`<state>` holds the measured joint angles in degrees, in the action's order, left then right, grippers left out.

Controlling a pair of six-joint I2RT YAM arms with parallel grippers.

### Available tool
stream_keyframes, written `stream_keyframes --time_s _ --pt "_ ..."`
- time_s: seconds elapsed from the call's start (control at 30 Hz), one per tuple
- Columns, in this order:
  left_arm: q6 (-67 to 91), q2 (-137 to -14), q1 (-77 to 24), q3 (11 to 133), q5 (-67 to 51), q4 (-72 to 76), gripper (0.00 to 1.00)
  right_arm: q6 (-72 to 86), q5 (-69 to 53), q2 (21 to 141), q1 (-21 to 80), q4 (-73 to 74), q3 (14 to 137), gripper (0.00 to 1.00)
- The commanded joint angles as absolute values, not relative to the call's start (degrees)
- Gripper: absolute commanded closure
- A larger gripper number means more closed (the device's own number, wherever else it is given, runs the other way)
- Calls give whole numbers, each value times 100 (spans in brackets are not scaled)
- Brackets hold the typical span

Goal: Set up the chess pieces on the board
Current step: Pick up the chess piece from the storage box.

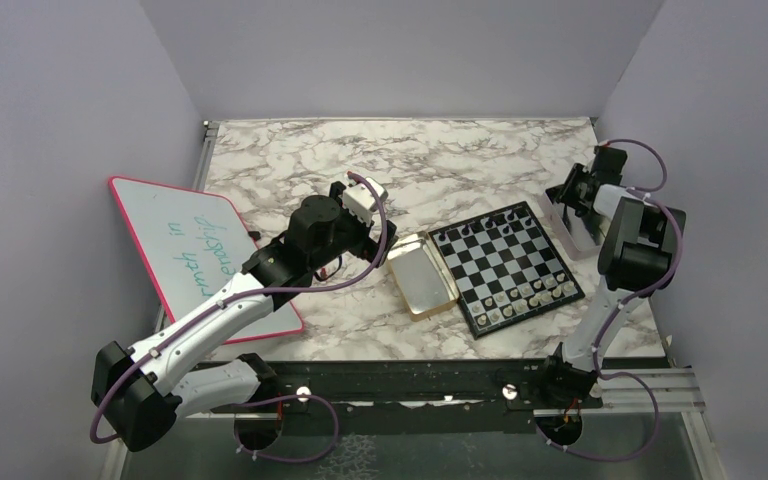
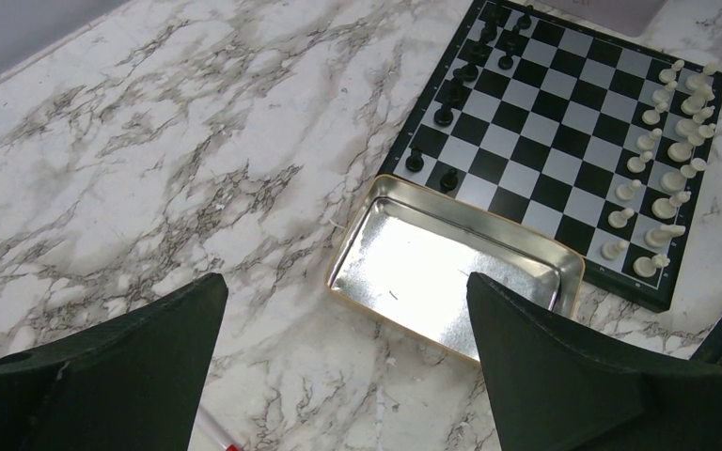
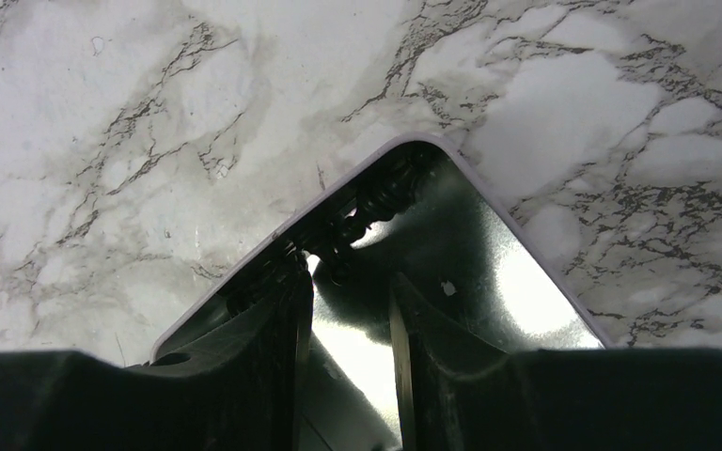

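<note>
Left gripper (image 2: 346,282) fingers spread wide, empty; the board (image 2: 564,122), chess pieces (image 2: 663,207) along two edges, lies beyond them. Right gripper (image 3: 350,291) fingers, narrowly parted, hover above a shiny tray (image 3: 526,282), probably seeking another piece: precise pinch needed.

The white, grey-veined marble-patterned tabletop (image 1: 290,160) carries an open gold rectangular metal tin (image 1: 422,277) just toward 6 o'clock of its centre. Right beside the tin, on its 3 o'clock side, lies a small square chessboard of black and pale grey checks (image 1: 505,262), set askew. A pink-rimmed whiteboard with green handwriting (image 1: 195,250) lies at 9 o'clock, overhanging the table's edge, and a shallow shiny metal tray with a pale rim (image 1: 566,224) sits at 3 o'clock, just past the board.
</note>
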<state>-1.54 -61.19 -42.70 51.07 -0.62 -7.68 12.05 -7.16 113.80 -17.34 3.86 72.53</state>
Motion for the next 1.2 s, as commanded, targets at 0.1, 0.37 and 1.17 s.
stream_keyframes --time_s 0.1,0.37,1.17 --pt "-226 -6105 -4237 5055 -196 -598 1 870 -906 11647 -1767 485 7616 60" --pt "-231 -6105 -4224 5049 -167 -597 1 648 -952 11715 -1781 296 7497 60" --pt "-213 -6126 -4176 5054 -237 -576 1 569 -1153 11637 -1826 312 7368 80"
